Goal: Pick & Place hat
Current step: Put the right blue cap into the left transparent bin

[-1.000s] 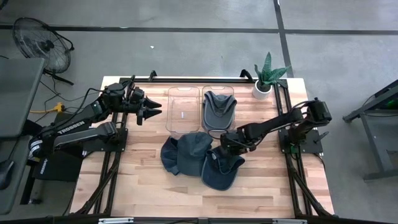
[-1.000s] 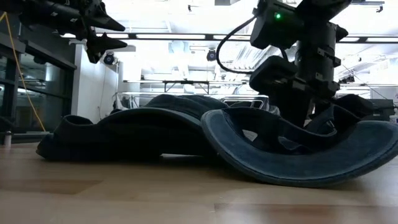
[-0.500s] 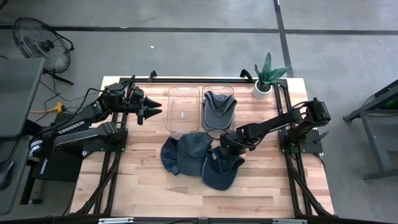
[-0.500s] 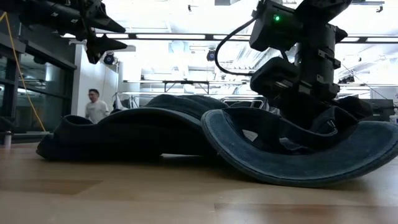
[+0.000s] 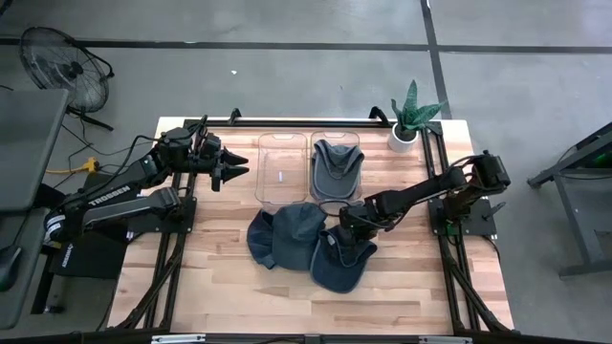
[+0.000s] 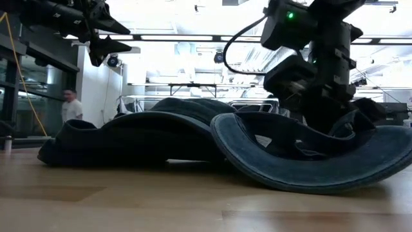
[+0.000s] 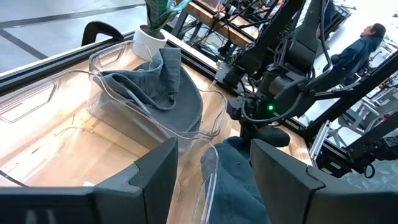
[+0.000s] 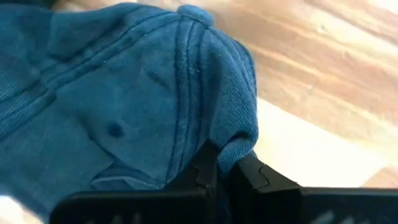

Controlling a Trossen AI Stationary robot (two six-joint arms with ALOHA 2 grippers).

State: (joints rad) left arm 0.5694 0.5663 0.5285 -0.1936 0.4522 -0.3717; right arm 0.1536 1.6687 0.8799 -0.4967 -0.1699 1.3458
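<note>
Three blue-grey hats show. One hat (image 5: 337,263) lies near the table's middle right, its brim (image 6: 302,174) on the wood; my right gripper (image 5: 344,225) is shut on its crown. A second hat (image 5: 285,234) lies on the table against the first one's left side. The third hat (image 5: 337,164) lies in the right one of two clear bins (image 5: 356,143). My left gripper (image 5: 236,170) hangs open above the table's far left, left of the empty clear bin (image 5: 280,167), touching nothing. My right gripper pinches a raised fold of the crown's cloth (image 8: 235,142) between its two fingers (image 8: 205,169). It comes from above, slanting in from the table's right. The hat rests on the table, its brim (image 6: 302,174) on the wood.
A potted plant (image 5: 409,119) stands at the far right corner. The two clear bins stand side by side at the far middle. Bare wood lies along the near edge (image 5: 287,306) and at the left. A person (image 6: 69,109) walks in the room beyond.
My right gripper has shut on the crown of the hat, gathering a fold of cloth between its fingers. The hat stays on the table. The person in the room behind has walked leftward.
</note>
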